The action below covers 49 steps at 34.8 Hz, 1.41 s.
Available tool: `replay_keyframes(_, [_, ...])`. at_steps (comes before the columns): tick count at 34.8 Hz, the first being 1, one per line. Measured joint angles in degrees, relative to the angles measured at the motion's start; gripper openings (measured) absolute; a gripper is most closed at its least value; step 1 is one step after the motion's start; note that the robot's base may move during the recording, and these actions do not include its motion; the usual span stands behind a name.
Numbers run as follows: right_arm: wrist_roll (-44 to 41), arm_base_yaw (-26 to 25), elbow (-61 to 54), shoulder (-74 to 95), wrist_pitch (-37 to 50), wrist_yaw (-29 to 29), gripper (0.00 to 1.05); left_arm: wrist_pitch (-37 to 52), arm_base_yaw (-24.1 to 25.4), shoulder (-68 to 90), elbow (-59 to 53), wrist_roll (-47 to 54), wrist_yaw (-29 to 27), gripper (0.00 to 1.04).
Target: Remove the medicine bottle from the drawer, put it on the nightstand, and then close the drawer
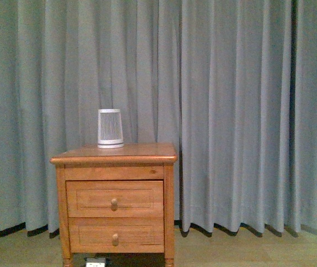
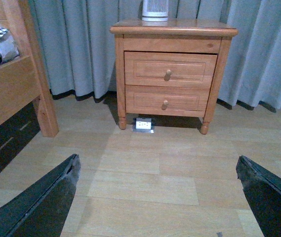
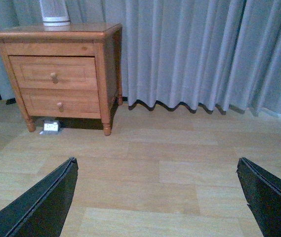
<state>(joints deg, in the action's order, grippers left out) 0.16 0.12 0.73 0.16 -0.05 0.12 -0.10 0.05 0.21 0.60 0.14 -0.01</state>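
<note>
The honey-orange nightstand [image 1: 147, 152] stands against the grey curtain, with its upper drawer [image 1: 130, 198] shut and a round knob [image 1: 113, 204] at its middle. The medicine bottle is hidden. In the left wrist view the nightstand [image 2: 214, 26] and drawer [image 2: 189, 69] lie well ahead of my left gripper [image 2: 156, 165], which is open over bare floor. My right gripper [image 3: 156, 165] is open too, far from the nightstand [image 3: 88, 30] and its drawer [image 3: 31, 72]. Neither gripper shows in the front view.
A tall white slatted cylinder [image 1: 110, 128] stands on the nightstand top. The lower drawer [image 1: 136, 235] is shut. A small white box [image 2: 143, 124] lies on the floor under the cabinet. A wooden bed frame [image 2: 17, 84] stands to the cabinet's left. Curtain [image 1: 247, 111] hangs behind.
</note>
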Motion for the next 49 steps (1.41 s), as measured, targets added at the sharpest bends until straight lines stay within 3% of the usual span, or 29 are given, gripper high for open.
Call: replay_keyframes(49, [0.0, 0.0, 0.0, 0.0, 0.0, -0.02, 0.98, 0.0, 0.0, 0.0, 0.0, -0.02, -0.02, 0.98])
